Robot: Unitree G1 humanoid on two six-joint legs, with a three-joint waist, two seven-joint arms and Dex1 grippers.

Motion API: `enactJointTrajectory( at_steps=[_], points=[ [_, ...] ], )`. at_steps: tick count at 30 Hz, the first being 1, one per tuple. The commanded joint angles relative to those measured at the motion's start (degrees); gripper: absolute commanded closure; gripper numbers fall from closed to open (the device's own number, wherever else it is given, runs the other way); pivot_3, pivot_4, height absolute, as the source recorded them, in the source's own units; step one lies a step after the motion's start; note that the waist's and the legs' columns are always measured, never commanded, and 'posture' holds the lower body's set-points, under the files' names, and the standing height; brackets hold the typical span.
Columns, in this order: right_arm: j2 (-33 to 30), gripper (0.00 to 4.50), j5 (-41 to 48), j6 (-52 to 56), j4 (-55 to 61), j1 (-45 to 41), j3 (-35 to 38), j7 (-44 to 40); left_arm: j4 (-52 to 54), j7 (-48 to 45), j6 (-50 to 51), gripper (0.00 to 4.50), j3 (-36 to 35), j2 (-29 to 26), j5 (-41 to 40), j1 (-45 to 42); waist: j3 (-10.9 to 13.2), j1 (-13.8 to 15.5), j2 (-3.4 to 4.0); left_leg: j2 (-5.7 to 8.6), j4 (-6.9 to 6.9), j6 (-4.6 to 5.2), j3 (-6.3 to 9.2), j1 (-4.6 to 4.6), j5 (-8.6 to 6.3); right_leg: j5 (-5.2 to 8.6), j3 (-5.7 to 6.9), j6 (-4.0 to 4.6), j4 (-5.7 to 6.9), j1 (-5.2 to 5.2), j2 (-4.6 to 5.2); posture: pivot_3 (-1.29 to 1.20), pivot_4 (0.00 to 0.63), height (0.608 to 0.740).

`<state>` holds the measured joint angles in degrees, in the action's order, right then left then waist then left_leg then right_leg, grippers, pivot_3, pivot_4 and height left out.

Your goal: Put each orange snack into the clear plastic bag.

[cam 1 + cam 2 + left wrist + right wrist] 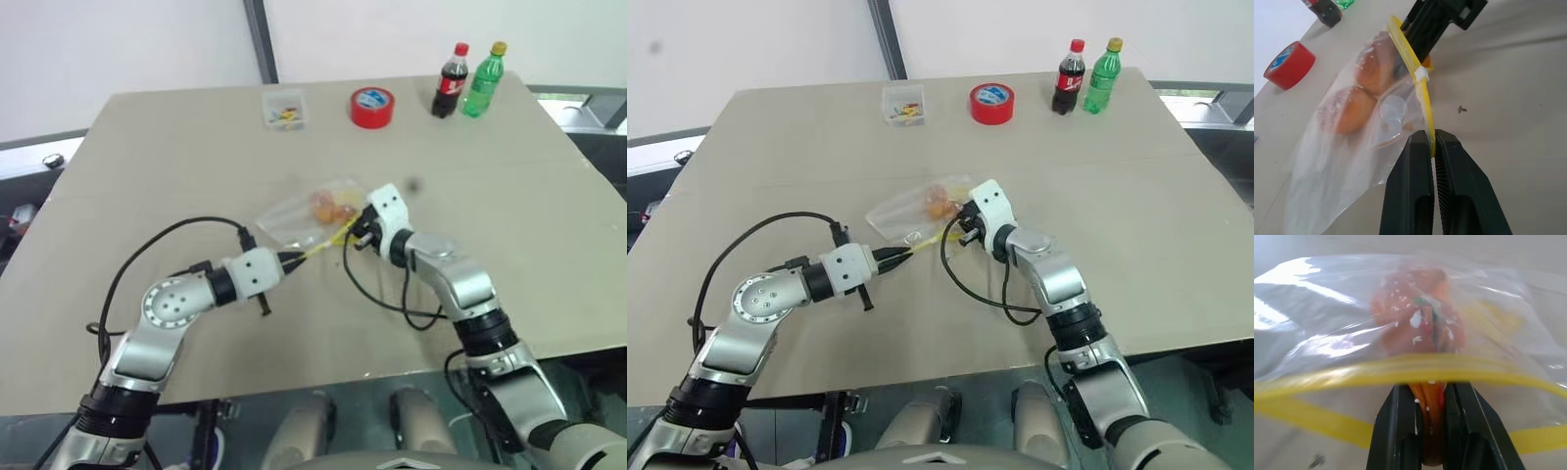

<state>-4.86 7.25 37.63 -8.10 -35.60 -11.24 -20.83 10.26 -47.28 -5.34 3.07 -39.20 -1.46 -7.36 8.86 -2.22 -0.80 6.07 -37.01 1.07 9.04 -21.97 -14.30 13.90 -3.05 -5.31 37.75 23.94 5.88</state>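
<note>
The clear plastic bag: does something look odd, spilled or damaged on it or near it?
Nothing stands out. The clear plastic bag looks whole, its yellow strip pinched by the left gripper. One orange snack lies inside; the right gripper holds the other orange snack at the mouth. Nothing has spilled on the table.

Bright, even, diffuse light falls from above. The tan table (196, 157) looks evenly lit, with only soft, faint shadows under the two arms and the black cables. The head views are sharp, with slight bending at the edges. In the right wrist view, white glare streaks the clear plastic bag (1327, 308), and the close orange snack (1420, 313) is blurred.
</note>
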Motion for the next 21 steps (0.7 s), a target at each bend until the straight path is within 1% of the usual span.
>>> enactJointTrajectory(
  at_steps=[1, 5, 8, 12, 16, 17, 19, 21],
  points=[
    [1.8, 4.35, -1.9, -2.8, -2.4, -2.2, 1.6, 4.3, 2.5, 0.6, -0.6, 4.5, -0.4, -0.2, -0.1, 0.7, 0.0, 0.0, 0.0, 0.0, 0.01, 0.0, 0.0, 0.0, 0.0, 0.0, 0.0, 0.0, 0.0, 0.01, 0.0, 0.0, 0.15, 0.74],
    [4.3, 4.35, -2.5, -3.4, -5.8, -3.3, 3.4, 8.2, 2.8, 0.9, -0.6, 4.5, -0.7, -0.1, 0.0, 1.3, 0.0, -0.3, 0.02, -0.01, 0.13, -0.01, -0.03, 0.0, 0.01, 0.0, -0.05, 0.01, 0.03, 0.08, -0.01, 0.0, 0.15, 0.74],
    [4.7, 4.35, -3.3, -4.5, -7.3, -4.0, 3.8, 9.1, 3.0, 1.0, -0.6, 4.5, -0.8, -0.1, -0.1, 1.4, 0.0, -0.3, 0.03, -0.04, 0.16, -0.01, -0.09, 0.03, 0.0, 0.0, -0.12, 0.01, 0.05, 0.08, -0.05, 0.0, 0.15, 0.74],
    [5.4, 4.35, -2.4, -8.7, -8.9, -4.5, 2.1, 4.5, 2.7, 1.6, -0.3, 4.5, -0.6, 0.7, -0.2, 1.2, 0.0, -0.3, 0.03, -0.04, 0.16, 0.0, -0.1, 0.03, 0.0, 0.0, -0.11, 0.01, 0.03, 0.08, -0.05, 0.0, 0.15, 0.74],
    [5.1, 2.66, -4.1, -12.3, -9.7, -4.1, 1.9, 5.0, 2.0, 2.8, 0.8, 4.5, -1.3, 1.6, -0.8, 1.0, 0.0, -0.4, 0.05, -0.06, 0.17, -0.01, -0.11, 0.03, 0.0, 0.0, -0.13, 0.01, 0.03, 0.09, -0.07, 0.0, 0.15, 0.74],
    [4.5, 2.07, -4.8, -12.7, -9.1, -3.6, 1.7, 5.4, 1.8, 3.1, 1.5, 4.5, -1.7, 1.9, -1.3, 0.9, 0.0, -0.3, 0.05, -0.06, 0.17, -0.01, -0.11, 0.02, 0.0, 0.0, -0.13, 0.01, 0.04, 0.11, -0.07, 0.0, 0.15, 0.74],
    [3.0, 1.11, -5.0, -13.2, -6.0, -2.1, 1.5, 4.0, 1.2, 3.6, 2.6, 4.5, -2.6, 2.3, -2.2, 0.4, 0.0, -0.3, 0.05, -0.06, 0.17, -0.01, -0.11, 0.02, 0.0, 0.0, -0.13, 0.01, 0.04, 0.11, -0.07, 0.0, 0.15, 0.74],
    [1.7, 1.11, -4.1, -12.8, -2.1, -0.6, 1.8, 2.3, 0.6, 4.2, 4.1, 4.5, -3.7, 2.8, -3.4, -0.4, 0.0, -0.1, 0.05, -0.06, 0.17, -0.01, -0.1, 0.0, 0.0, 0.0, -0.11, 0.01, 0.02, 0.11, -0.07, 0.0, 0.15, 0.74]
  ],
)
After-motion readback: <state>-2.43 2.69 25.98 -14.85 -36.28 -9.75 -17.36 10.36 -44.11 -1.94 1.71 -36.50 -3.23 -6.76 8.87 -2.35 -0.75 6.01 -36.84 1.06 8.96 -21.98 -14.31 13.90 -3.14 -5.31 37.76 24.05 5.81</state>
